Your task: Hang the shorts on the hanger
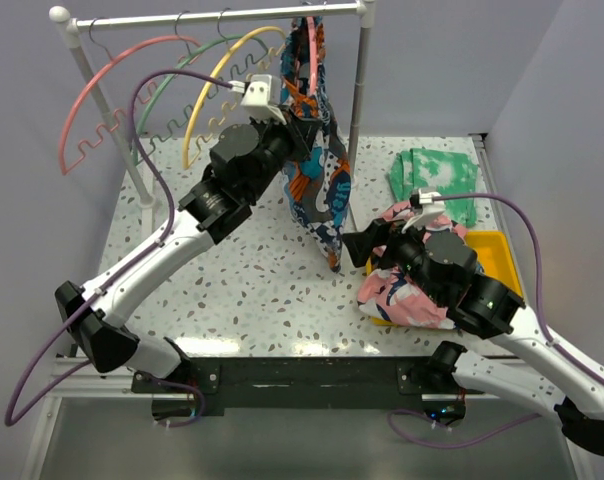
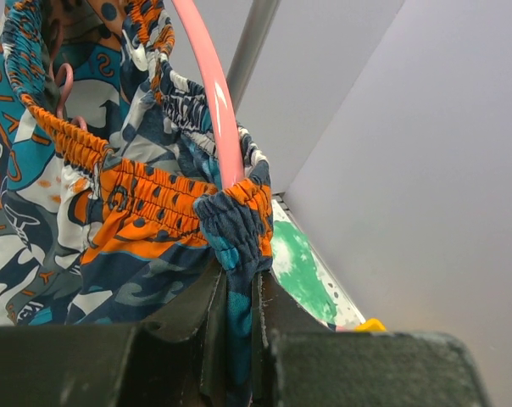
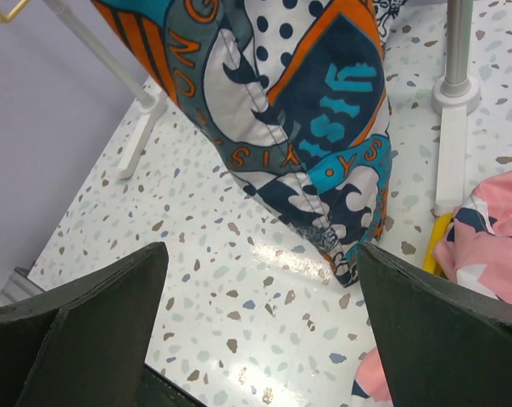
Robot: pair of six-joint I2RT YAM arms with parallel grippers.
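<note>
left gripper point(image 2: 237, 292): pinched tight on the elastic waistband of the shorts point(image 2: 112, 212)
right gripper point(image 3: 260, 263): spread wide, holding nothing, well above the surface point(image 3: 197, 280)
shorts: draped over the hanger point(image 2: 212, 93), lower end hanging down near the surface
hanger: coral-pink, hung near the right end of the rack rail point(image 1: 222, 14)

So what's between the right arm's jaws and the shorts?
Only bare speckled tabletop; the right wrist view shows it, with the shorts hanging ahead of the open jaws.
</note>
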